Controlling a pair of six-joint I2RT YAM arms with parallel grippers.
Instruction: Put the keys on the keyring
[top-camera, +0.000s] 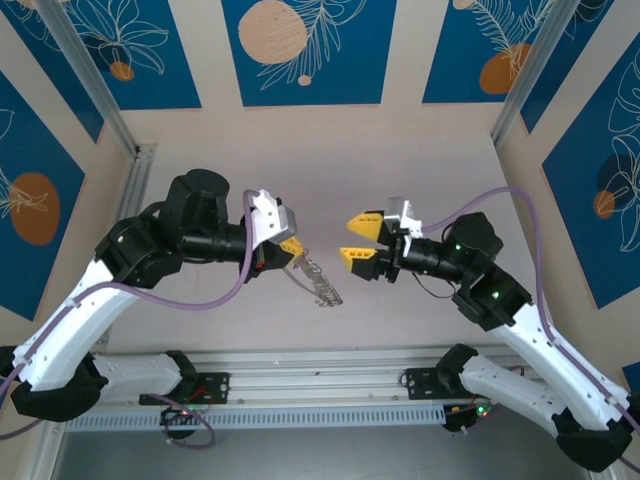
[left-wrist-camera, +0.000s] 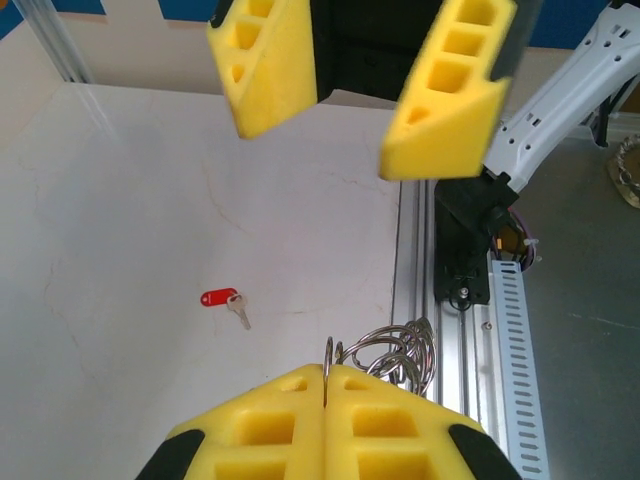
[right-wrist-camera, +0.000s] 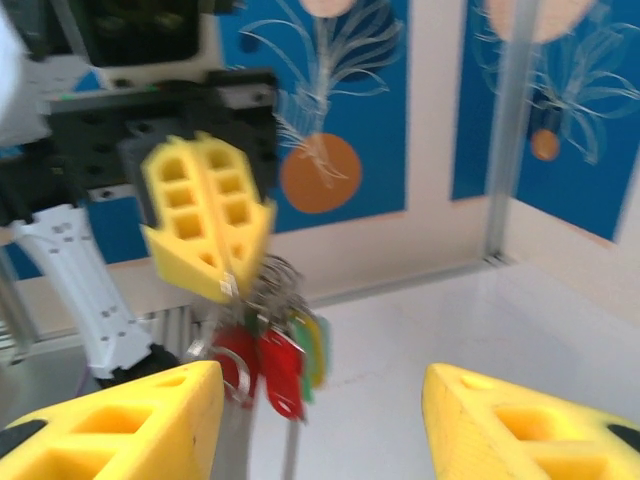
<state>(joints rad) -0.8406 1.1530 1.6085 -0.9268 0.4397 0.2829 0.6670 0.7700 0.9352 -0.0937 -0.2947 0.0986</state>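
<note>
Keyring (top-camera: 320, 283) pinched in closed left fingers (top-camera: 291, 245), hanging just below and ahead of their tips, clear of the desk (top-camera: 400, 170); right fingers (top-camera: 362, 220) spread wide and empty, facing it across a short gap; ring looks like thin, stiff, light wire with a slick beaded edge, so expect it to pivot in the pads; best held on a bare arc away from the bunch; keys (right-wrist-camera: 270, 365) on it dangle loose and will likely swing with any wrist move; a single key is tiny and flat, so take it across the plastic head, not the thin metal blade; left wrist view picks up a loose red key (left-wrist-camera: 222, 299) flat on the desk, well ahead and left of the left fingertips; right wrist view, blurred, gives head colours on the bunch: red in front, green and yellow behind, just under the left fingertips; top view too coarse for colours but gives the gap between both sets of fingers.
</note>
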